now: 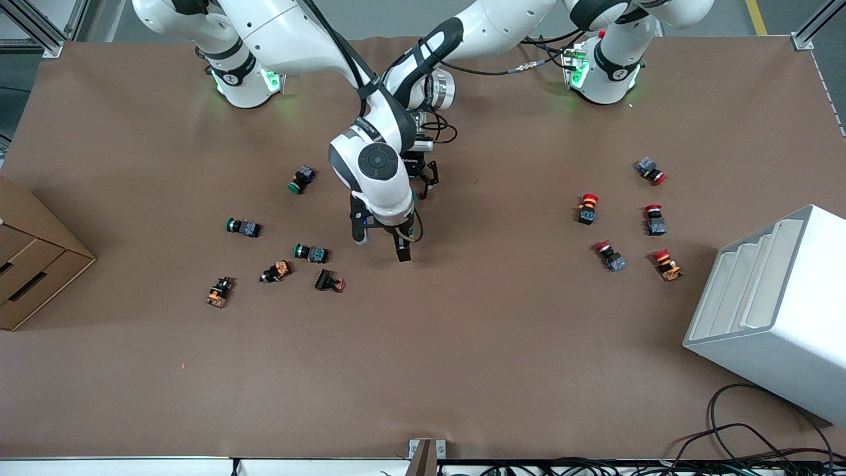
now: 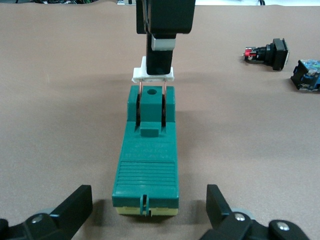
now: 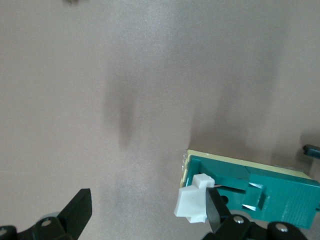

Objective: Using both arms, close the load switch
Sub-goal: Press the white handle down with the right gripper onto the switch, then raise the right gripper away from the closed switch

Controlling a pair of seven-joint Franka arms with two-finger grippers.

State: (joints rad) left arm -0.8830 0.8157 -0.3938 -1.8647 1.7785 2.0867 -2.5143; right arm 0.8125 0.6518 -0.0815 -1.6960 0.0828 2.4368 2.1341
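Observation:
The load switch (image 2: 147, 155) is a dark green block lying flat on the brown table. Its white handle (image 2: 154, 75) stands raised on copper blades. In the front view my right arm's hand hides it. My left gripper (image 2: 147, 207) is open, one finger on each side of the switch's end away from the handle, clear of the block. It also shows in the front view (image 1: 426, 182). My right gripper (image 3: 145, 212) is open; one of its fingers (image 3: 215, 215) rests against the white handle (image 3: 192, 202). It hangs low over the table's middle (image 1: 381, 243).
Green-capped pushbuttons (image 1: 302, 179) (image 1: 242, 227) (image 1: 310, 252) and orange and black parts (image 1: 275, 271) lie toward the right arm's end. Several red-capped pushbuttons (image 1: 587, 207) lie toward the left arm's end, beside a white rack (image 1: 773, 311). A cardboard box (image 1: 33, 258) sits at the table's edge.

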